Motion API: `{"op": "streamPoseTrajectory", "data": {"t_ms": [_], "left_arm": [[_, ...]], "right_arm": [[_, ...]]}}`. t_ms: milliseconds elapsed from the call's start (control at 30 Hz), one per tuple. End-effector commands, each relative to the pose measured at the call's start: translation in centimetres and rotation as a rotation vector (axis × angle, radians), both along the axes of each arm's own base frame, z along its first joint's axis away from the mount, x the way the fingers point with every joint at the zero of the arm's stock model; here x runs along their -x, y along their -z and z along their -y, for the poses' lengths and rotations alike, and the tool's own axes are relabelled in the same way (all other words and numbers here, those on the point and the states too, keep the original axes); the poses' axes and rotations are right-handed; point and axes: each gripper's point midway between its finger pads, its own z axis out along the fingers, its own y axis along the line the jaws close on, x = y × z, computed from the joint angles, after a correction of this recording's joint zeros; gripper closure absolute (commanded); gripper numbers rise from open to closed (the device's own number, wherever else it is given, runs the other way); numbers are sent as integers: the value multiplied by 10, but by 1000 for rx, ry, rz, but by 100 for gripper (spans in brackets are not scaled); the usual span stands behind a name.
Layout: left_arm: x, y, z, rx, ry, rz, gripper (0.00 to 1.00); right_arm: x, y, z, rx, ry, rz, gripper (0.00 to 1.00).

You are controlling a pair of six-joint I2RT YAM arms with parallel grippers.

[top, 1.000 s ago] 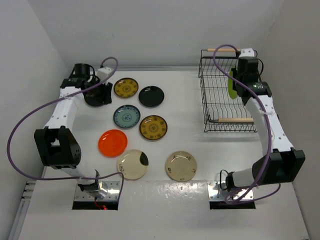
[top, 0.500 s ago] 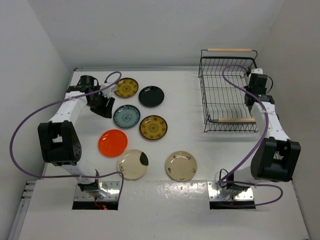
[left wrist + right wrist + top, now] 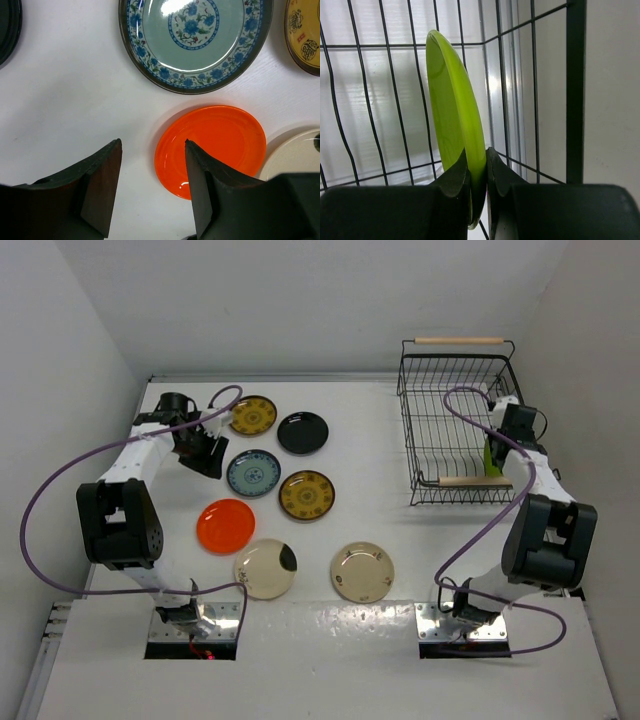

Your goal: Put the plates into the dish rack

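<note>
The right gripper [image 3: 478,167] is pinching the upper edge of the lime green plate [image 3: 451,107], its jaws closed tight on the rim, and the plate is standing upright on edge inside the dish rack [image 3: 575,75], close to the wire wall at the rack's near right corner. The left gripper [image 3: 152,187] is hanging with its jaws spread wide and nothing between them, over the white table [image 3: 65,100] beside the orange-red plate [image 3: 215,145]. Just beyond it the blue-grey patterned plate [image 3: 195,40] is lying flat. In the overhead view the other plates are lying flat left of the rack: two mustard-yellow plates [image 3: 252,416], a black plate [image 3: 303,433], and two cream plates [image 3: 362,571].
</note>
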Motion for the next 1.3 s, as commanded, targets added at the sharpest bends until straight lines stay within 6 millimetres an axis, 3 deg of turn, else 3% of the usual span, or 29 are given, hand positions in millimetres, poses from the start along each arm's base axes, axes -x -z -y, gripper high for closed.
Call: {"op": "streamPoseTrajectory", "data": {"t_ms": [0,67,167,267,333,533,833,967,1067,1167,1200,1267], "left_arm": [[0,0,-7,-15,-16,7,42],[0,-4,-7,-16,-16,17,42],[0,-4,-7,-16,-16,17,42],[0,-4,-7,-16,-16,17,42],[2,-1,-6,-15,-16,8,42],[5,2,-1,-6,-3,0,42],[10,6,-7,-38,-7,-11,42],[12,6,-7,-38,-7,-11,42],[15,12,-8,-48,-2,-29,38],[23,19,-9,-69,11,-64,35],[23,19,-9,-69,11,-65,35],[22,19,-9,-73,19,-62,33]], "right_arm": [[-24,-30,15,59,12,127,100],[-29,-34,10,40,-11,148,100],[-37,-59,-1,26,-69,221,100],[-39,-83,-3,49,-74,303,100],[-37,-88,4,96,-63,312,100],[-33,-72,21,162,-41,253,100],[-21,-15,17,106,-53,138,100],[-20,-4,13,70,-56,129,100],[-17,4,21,85,-10,101,100],[-15,8,27,76,45,107,80],[-17,5,27,64,53,121,67],[-17,1,25,47,51,135,58]]}}
